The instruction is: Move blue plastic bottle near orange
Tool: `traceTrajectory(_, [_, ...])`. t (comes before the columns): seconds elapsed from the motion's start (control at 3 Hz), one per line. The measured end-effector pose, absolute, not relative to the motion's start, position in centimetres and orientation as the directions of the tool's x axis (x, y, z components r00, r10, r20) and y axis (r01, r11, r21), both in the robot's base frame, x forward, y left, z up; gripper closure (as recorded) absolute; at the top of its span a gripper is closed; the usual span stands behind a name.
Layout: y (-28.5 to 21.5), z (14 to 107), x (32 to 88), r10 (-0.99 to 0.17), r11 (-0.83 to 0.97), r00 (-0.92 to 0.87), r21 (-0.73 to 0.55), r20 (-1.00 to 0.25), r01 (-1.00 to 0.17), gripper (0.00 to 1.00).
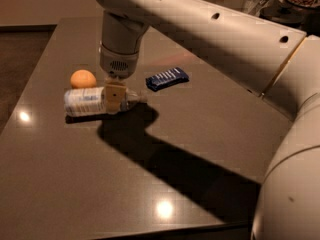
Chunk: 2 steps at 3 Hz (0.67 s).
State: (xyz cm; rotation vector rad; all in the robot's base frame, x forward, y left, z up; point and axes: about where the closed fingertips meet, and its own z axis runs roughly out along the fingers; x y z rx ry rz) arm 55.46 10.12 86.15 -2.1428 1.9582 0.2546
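Presently we are logging the gripper (116,95), hanging over the table (60,184) near its left edge and seemingly letting go of the neck end of the blue plastic bottle (84,101). The bottle is lying on its side. The orange (83,78) is sitting just beside it, toward the far edge. A dark blue snack packet (167,78) is lying apart, further right.

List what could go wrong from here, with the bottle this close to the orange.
1. The blue plastic bottle lies on its side close beside the orange. A nudge could send the round fruit rolling toward the left edge of the table.
2. The gripper sits at the bottle's neck end, off centre, so the bottle may pivot or roll on release.
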Motion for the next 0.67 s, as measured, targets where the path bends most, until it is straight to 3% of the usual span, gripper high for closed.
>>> traceTrajectory(0.33, [10.2,86.08,55.46,-0.956,-0.083,0.094,-0.05,-0.279,-0.995,0.0])
traceTrajectory(0.67, [10.2,86.07,55.46,-0.956,-0.084,0.094,-0.05,-0.279,-0.995,0.0])
